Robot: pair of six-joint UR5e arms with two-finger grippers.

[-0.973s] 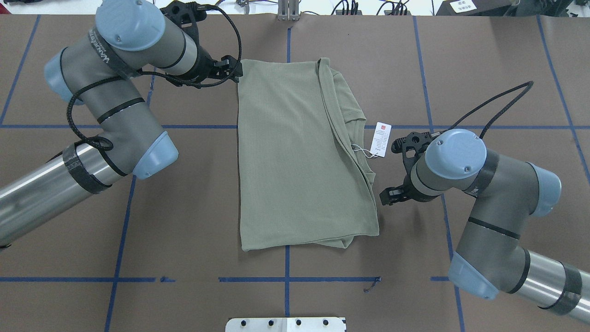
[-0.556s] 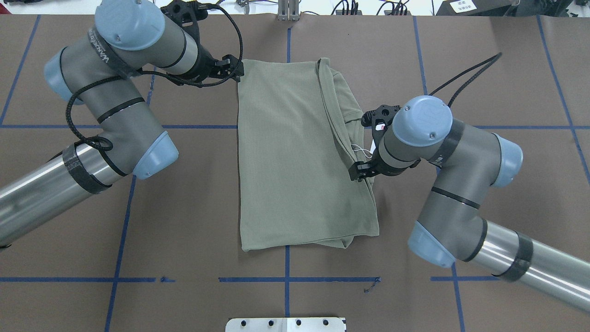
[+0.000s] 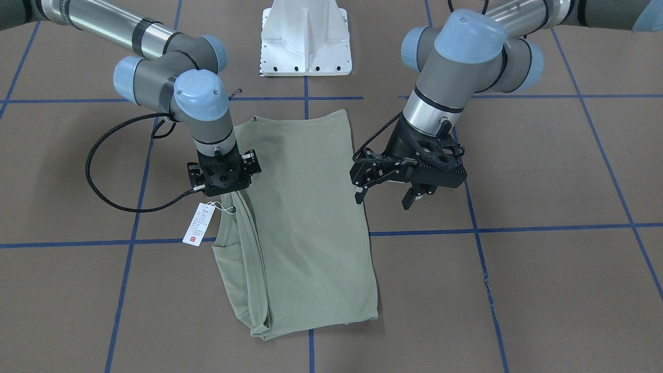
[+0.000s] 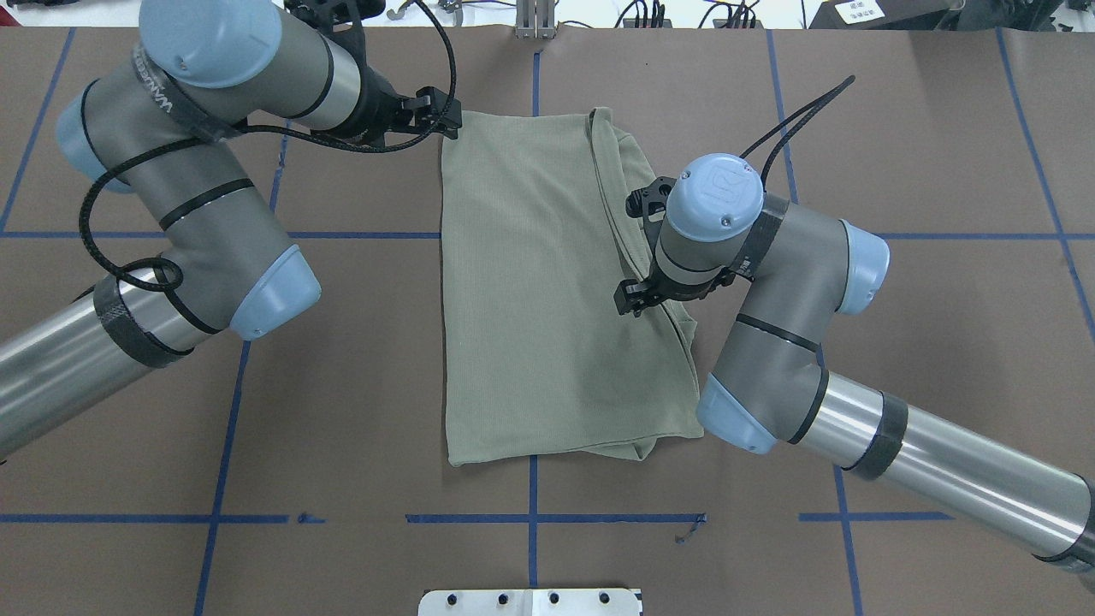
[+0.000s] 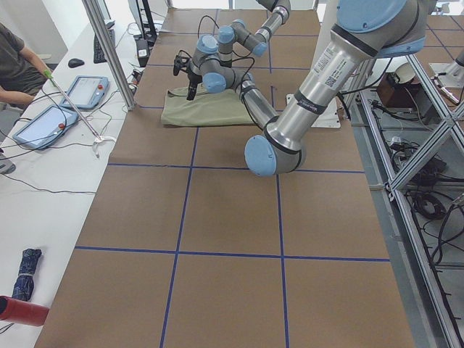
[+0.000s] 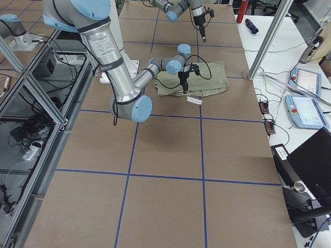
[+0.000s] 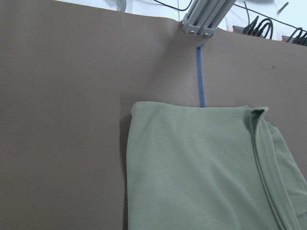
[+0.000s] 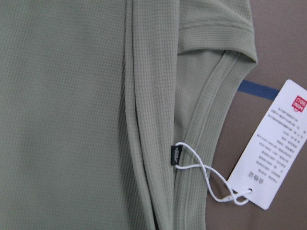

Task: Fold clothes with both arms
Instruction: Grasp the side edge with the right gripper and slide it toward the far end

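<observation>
The clothes are one pale sage-green shirt lying folded lengthwise on the brown table, collar edge toward my right arm. Its white hang tag with a red mark lies on the table beside the neckline. My right gripper points straight down at the collar-side fold and looks open, with its tips at the fabric; in the overhead view the right gripper covers the tag. My left gripper hangs open just off the shirt's other long edge, near the far corner, holding nothing.
The white pedestal base stands at the robot's side of the table. An aluminium post and cables line the far edge. Blue tape lines cross the brown surface. A person sits at a side desk with tablets.
My right arm swung in from beside the shirt to above its collar edge, now covering the tag in the overhead view. The left arm shifted slightly; its gripper stays by the far corner.
</observation>
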